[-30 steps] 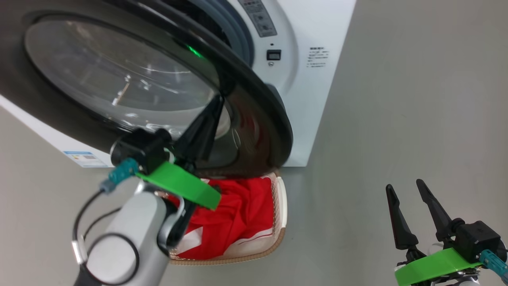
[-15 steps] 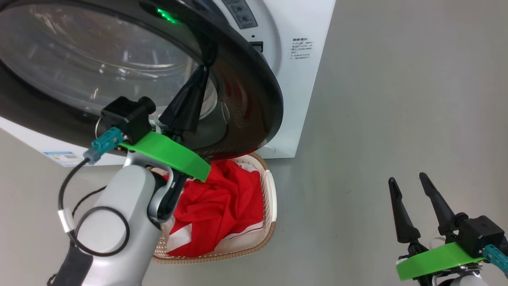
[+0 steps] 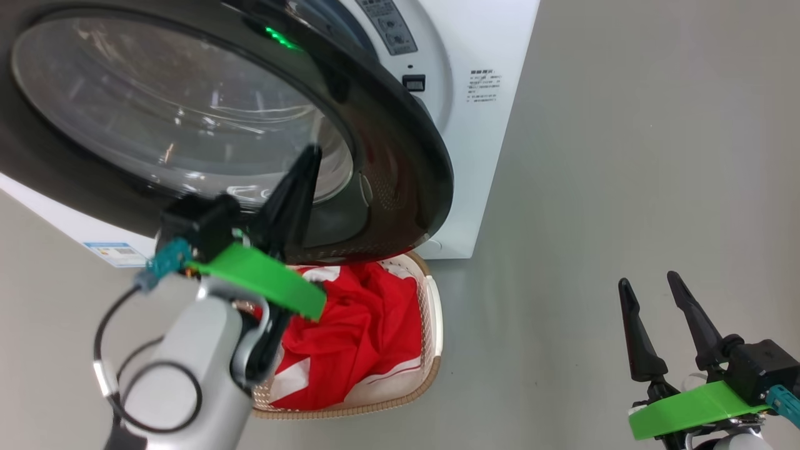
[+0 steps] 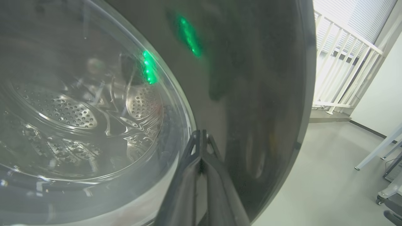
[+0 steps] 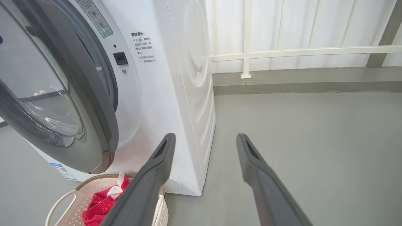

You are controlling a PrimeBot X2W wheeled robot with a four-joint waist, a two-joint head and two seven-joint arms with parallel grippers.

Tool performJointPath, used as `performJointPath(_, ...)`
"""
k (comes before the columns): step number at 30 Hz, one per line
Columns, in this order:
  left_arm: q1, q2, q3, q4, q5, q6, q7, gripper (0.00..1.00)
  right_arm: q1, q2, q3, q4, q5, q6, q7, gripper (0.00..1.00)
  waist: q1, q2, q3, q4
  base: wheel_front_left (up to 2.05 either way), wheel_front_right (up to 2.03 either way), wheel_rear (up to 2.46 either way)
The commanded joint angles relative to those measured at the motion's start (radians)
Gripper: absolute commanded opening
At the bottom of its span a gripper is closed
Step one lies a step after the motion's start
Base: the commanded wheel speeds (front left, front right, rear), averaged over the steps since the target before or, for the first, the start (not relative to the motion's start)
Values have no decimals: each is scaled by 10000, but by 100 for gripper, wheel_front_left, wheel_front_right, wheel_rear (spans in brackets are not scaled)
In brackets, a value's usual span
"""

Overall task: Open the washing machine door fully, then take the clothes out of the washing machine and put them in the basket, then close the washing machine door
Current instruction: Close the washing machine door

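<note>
Door [image 3: 400,187]: swung nearer shut vs. a sec ago (cam shifted too)
L gripper [image 3: 310,155]: jaws together, tips on door face
R gripper [image 3: 649,281]: jaws apart, empty
Clothes [image 3: 362,325]: in basket [image 3: 435,312], below L jaws
Washer [image 3: 487,156]: not yet latched, last step

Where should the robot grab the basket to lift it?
Probably by the white handle on the right side of the basket, coming from the right and above: it sticks out clear there, while the door overhangs the far end.

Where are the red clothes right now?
In the head view, low and centre, the clothes lie in the basket on the floor, right under the washing machine door.
</note>
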Motion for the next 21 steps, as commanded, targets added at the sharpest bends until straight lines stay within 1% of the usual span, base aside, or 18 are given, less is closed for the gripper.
performJointPath(1,96,297,378,-294,-111,-57,-76,0,-62,-22,200,-251,-11,63,-63,100,0,-1,-66,43,0,0,0)
performJointPath(9,1520,399,774,-387,-258,-58,-76,0,327,-113,76,-224,-4,63,-63,100,0,-1,-438,258,0,0,0)
performJointPath(16,2686,506,1408,-517,-200,-58,-76,0,710,-269,-32,-236,29,63,-63,100,0,-1,-717,385,0,0,0)
performJointPath(21,3667,560,1883,-713,-130,-58,-76,0,1063,-308,-186,-240,40,63,-63,100,0,-1,-963,342,0,0,0)
